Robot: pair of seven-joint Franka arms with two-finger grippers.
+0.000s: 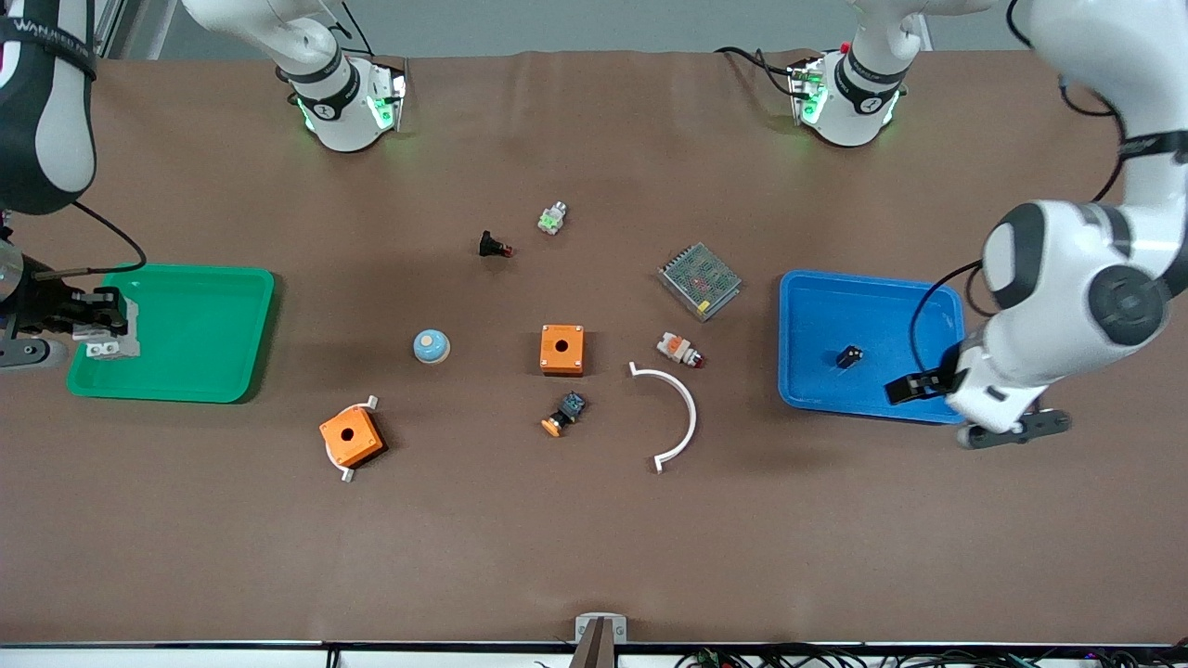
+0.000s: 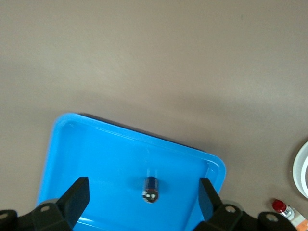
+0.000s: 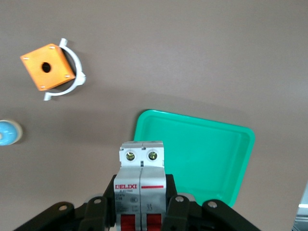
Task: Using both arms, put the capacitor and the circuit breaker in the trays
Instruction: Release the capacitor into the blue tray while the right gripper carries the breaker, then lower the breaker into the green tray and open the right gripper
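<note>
Capacitor (image 1: pixel 848 356) lies loose on the floor of the blue tray (image 1: pixel 817 306), directly under the left tool (image 2: pixel 144 202), whose two dark fingers (image 2: pixel 74 199) stand wide apart on either side of it with nothing between them but the little black cylinder below. In the left wrist view the capacitor (image 2: pixel 150 189) shows a pale, shiny end and sits near the middle of the blue tray (image 2: pixel 96 154). The left tool (image 1: pixel 914 385) hangs over the tray's edge at the left arm's end of the table (image 1: pixel 594 538).

Over the green tray (image 1: pixel 213 325), at the right arm's end, the right tool (image 1: pixel 97 325) is clamped on the circuit breaker (image 1: pixel 104 348). The right wrist view shows the right tool (image 3: pixel 142 207) with the circuit breaker (image 3: pixel 142 183) squeezed between its jaws, white body upright, red toggles toward the wrist, two screw heads at its outer end. Past that end lies the green tray (image 3: pixel 202 154), and on the bare table past the tray an orange box (image 3: pixel 47 66) sits inside a white curved bracket (image 3: pixel 77 82), with a pale blue round piece (image 3: pixel 7 132) nearby.
</note>
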